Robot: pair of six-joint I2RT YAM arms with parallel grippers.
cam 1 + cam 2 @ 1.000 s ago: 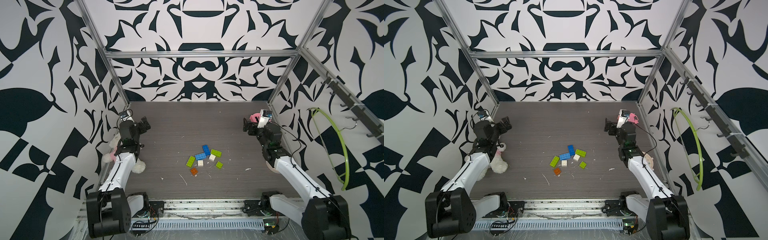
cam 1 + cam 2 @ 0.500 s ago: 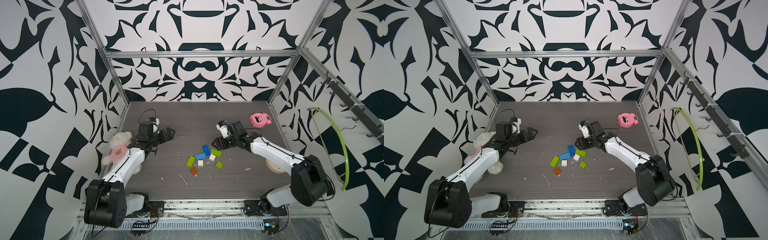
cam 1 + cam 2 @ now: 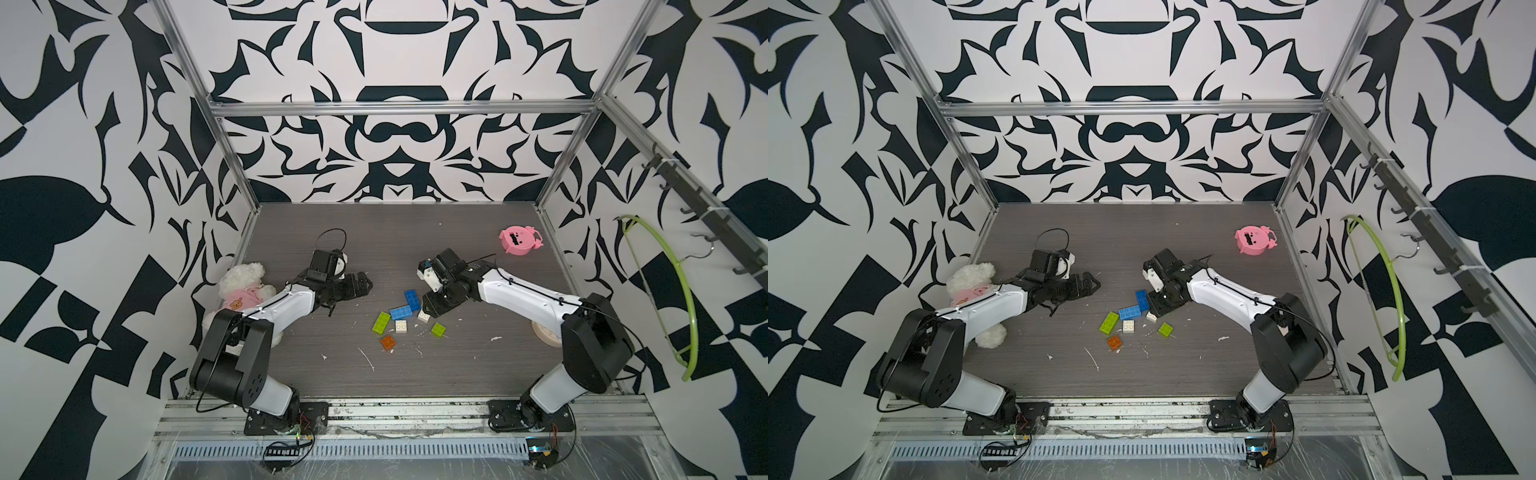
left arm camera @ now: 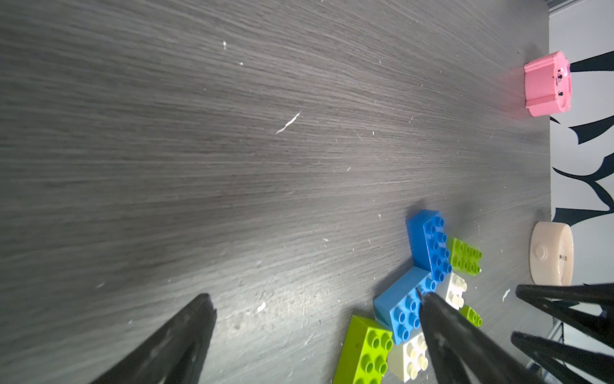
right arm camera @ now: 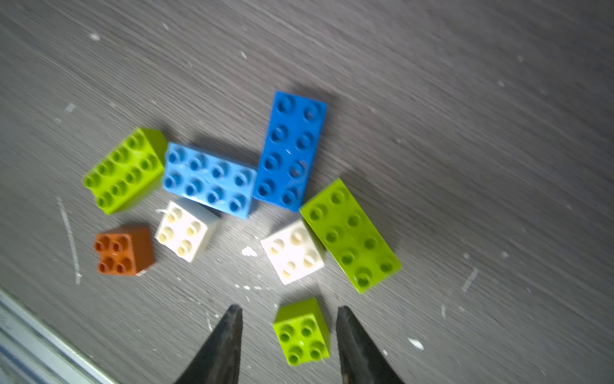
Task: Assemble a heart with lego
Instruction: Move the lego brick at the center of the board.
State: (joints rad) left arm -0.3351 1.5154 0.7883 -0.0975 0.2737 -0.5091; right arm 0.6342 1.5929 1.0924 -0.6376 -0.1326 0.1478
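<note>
Near the middle of the grey wood-grain table (image 3: 457, 374), in both top views, the lego bricks (image 3: 400, 312) lie as a loose scatter, studs up, none stacked. The right gripper (image 3: 432, 307) hangs low over the scatter's far right side; its jaw gap cannot be read from up here. The left gripper (image 3: 362, 286) hovers to the scatter's left, apart from it, fingers spread. A pink round toy (image 3: 517, 240) sits near the far right corner. A white teddy bear (image 3: 245, 282) leans at the left wall, and a cream round disc (image 3: 543, 336) lies by the right arm.

From the left wrist camera, the left gripper's jaws stand wide apart with bare table and a few bricks showing between the fingers (image 4: 186, 332). The bricks lie beside one finger, which partly hides a light blue oblong brick (image 4: 402, 306).

From the right wrist camera, the right gripper's fingertips (image 5: 232, 319) stand apart on either side of a small lime square brick (image 5: 302, 335), a gap showing on each side, so nothing is gripped. Beyond it, a lime oblong brick (image 5: 350, 236) lies just beside a white square brick (image 5: 292, 251). Further off are a dark blue oblong brick (image 5: 290, 151), a second lime oblong brick (image 5: 124, 169), a second white square brick (image 5: 184, 231) and an orange square brick (image 5: 123, 251).
</note>
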